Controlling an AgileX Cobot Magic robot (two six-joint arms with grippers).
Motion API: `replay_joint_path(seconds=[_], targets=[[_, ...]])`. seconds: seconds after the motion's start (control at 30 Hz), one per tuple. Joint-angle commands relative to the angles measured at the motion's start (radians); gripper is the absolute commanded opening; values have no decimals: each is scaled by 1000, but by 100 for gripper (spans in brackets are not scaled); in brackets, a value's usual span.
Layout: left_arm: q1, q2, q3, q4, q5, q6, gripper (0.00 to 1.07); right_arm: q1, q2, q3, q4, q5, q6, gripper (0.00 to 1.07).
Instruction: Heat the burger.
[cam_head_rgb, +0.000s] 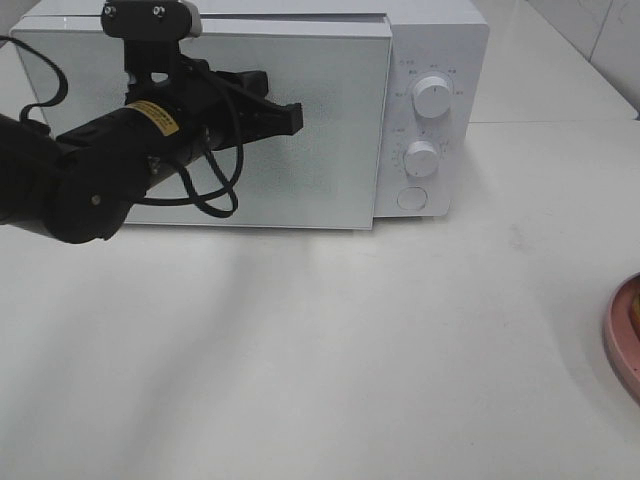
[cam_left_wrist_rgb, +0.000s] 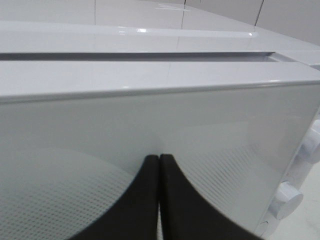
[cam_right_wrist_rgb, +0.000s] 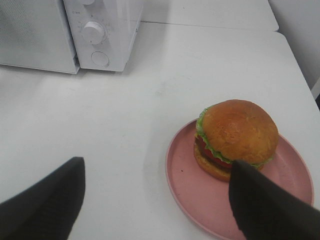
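Lying burger (cam_right_wrist_rgb: 235, 137) beside right end effector (cam_right_wrist_rgb: 155, 200)

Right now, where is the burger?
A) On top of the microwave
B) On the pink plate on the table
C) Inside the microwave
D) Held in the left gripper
B: the right wrist view shows the burger sitting on the pink plate on the table, apart from the microwave, with the open right gripper holding nothing.

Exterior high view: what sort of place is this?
Probably a mock kitchen counter: a white microwave on a white table, a burger on a pink plate, tiled wall behind.
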Motion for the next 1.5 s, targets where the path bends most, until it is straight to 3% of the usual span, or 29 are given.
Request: replay_joint_path(seconds=[0.03, 0.27, 0.33, 0.43, 0.8, 1.03, 1.17, 1.27, 1.3, 1.33, 1.37, 1.4, 1.43, 1.47, 1.5], targets=[[-5, 37, -77, -18, 21, 4, 0, -6, -26, 1, 1, -1, -6, 76], [-5, 81, -157, -48, 53, 29, 0, -6, -26, 1, 1, -1, -6, 76], [-5, 107, -208, -126, 67, 132, 0, -6, -26, 1, 1, -1, -6, 76], [-5, 113, -230, -183, 80, 176, 0, -6, -26, 1, 1, -1, -6, 76], [-52, 84, -218, -170, 160, 184, 0, -6, -26, 1, 1, -1, -6, 76], [-168, -50, -77, -165, 189, 346, 0, -6, -26, 1, 1, -1, -6, 76], [-194, -107, -8, -180, 230, 359, 0, -6, -26, 1, 1, -1, -6, 76], [-196, -159, 35, -214, 356, 356, 0, -6, -26, 1, 1, -1, -6, 76], [-196, -172, 42, -232, 422, 356, 4, -6, -26, 1, 1, -1, -6, 76], [-185, -194, 47, -241, 553, 359, 22, -6, -26, 1, 1, -1, -6, 76], [-185, -194, 47, -241, 553, 359, 22, -6, -26, 1, 1, -1, -6, 76], [-172, -214, 47, -241, 691, 358, 49, -6, -26, 1, 1, -1, -6, 76], [-172, -214, 47, -241, 691, 358, 49, -6, -26, 1, 1, -1, -6, 76], [-165, -219, 47, -241, 737, 355, 64, -6, -26, 1, 1, -1, -6, 76], [-147, -228, 47, -242, 833, 350, 87, -6, -26, 1, 1, -1, -6, 76]])
